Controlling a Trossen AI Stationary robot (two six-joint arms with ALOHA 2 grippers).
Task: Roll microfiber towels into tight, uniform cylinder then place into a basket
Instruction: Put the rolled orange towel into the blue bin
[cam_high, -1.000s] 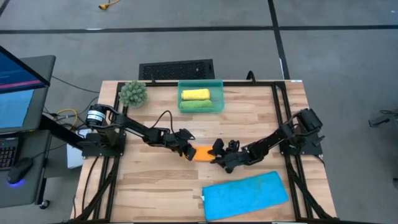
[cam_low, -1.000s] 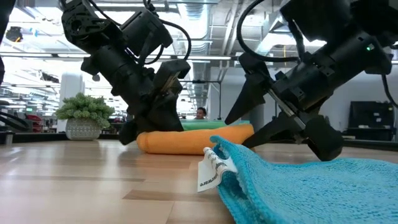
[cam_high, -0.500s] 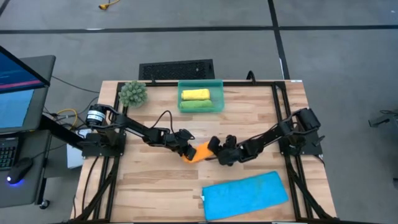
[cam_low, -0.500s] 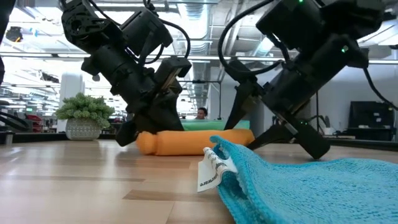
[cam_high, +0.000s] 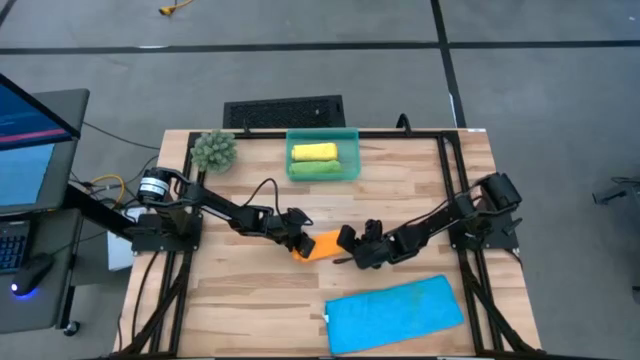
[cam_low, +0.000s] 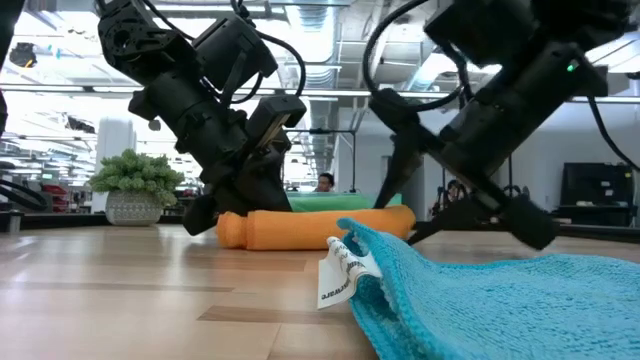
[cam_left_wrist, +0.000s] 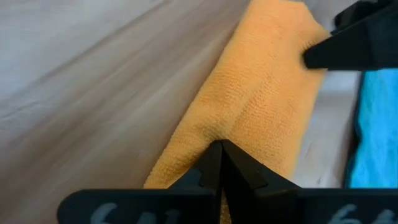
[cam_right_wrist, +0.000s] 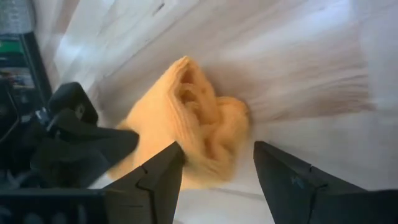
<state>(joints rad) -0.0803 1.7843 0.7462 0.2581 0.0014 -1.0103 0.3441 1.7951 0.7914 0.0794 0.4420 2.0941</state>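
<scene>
The basket (cam_high: 323, 156) holds 2 rolls, yellow (cam_high: 313, 151) and green (cam_high: 314, 169); left gripper (cam_high: 297, 243) pinches the orange roll (cam_high: 322, 245), right gripper (cam_high: 352, 247) spread.

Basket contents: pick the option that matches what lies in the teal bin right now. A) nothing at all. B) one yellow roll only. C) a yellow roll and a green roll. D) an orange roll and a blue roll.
C: the high view shows the basket holding a yellow roll with a green roll beside it, while the orange roll and the flat blue towel lie on the table.
</scene>
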